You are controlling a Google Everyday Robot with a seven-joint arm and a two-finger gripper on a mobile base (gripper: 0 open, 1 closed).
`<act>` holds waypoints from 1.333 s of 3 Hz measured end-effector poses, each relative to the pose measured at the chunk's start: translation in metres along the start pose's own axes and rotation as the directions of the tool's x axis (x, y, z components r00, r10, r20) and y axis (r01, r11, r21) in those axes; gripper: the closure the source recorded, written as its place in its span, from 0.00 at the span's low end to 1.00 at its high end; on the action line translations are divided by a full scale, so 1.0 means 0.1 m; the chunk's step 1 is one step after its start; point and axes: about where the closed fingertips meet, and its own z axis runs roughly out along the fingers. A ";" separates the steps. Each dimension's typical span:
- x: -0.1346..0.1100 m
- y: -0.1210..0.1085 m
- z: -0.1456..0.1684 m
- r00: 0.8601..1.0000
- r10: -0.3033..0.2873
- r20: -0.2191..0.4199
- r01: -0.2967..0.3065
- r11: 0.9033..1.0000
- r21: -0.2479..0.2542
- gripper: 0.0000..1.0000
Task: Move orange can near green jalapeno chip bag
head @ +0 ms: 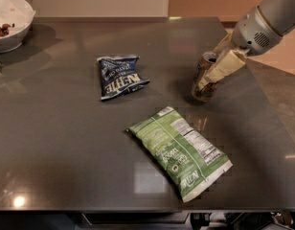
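The orange can is at the table's right side, tilted, with its silver top towards the arm. My gripper comes in from the upper right and is shut on the can; one pale finger lies across the can's front and the other is behind it. The green jalapeno chip bag lies flat near the front of the table, below and a little left of the can, with a gap of bare table between them.
A dark blue chip bag lies left of the can at mid table. A white bowl with some food stands at the far left corner. The dark table's right edge runs close behind the arm.
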 end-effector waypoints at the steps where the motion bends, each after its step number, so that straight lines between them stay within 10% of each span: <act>1: 0.09 0.23 -0.03 1.000 -0.007 -0.022 0.006 1.000 -0.017 1.00; 4: 0.28 0.69 0.05 0.997 -0.025 -0.068 0.021 0.998 -0.061 0.35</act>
